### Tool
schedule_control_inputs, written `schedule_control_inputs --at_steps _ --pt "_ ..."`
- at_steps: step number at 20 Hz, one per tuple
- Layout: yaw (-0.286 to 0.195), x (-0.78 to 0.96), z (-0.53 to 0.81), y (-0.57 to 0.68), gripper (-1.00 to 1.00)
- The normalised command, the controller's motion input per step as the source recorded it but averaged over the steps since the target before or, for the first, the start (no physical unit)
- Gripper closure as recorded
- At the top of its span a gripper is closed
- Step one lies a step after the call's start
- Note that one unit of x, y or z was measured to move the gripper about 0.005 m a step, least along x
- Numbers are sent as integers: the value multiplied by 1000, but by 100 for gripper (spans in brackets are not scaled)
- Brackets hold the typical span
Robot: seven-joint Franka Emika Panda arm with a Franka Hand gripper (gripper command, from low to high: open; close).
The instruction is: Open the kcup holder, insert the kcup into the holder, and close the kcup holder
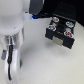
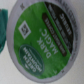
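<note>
The kcup holder (image 1: 61, 33) is sitting on the white table (image 1: 42, 62) with its tray pulled out, showing pods with reddish and dark tops (image 1: 56, 29) in the round slots. Well apart from the holder, toward the exterior view's left, the gripper (image 1: 11, 50) is hanging low over the table. The kcup (image 2: 44, 41), its green "Dark Magic" lid facing the camera, is filling the wrist view; whether the fingers are apart or clamped cannot be told.

A pale, plain tabletop (image 1: 42, 62) is seen under everything in the exterior view. Pods with reddish and dark tops (image 1: 61, 27) are seated in round slots toward the exterior view's right. In the wrist view a blurred teal shape (image 2: 4, 27) is seen at the frame edge; what it is cannot be told.
</note>
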Motion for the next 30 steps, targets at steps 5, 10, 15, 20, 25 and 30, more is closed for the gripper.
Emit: schedule_control_inputs --at_steps 5,10,15,20,25,30 --pt "-49 64 220 15 100" --pt "-47 52 443 106 100" --pt "-23 36 815 320 100" --pt "8 33 866 459 100" --pt "33 31 761 565 100" --pt "20 30 697 618 100"
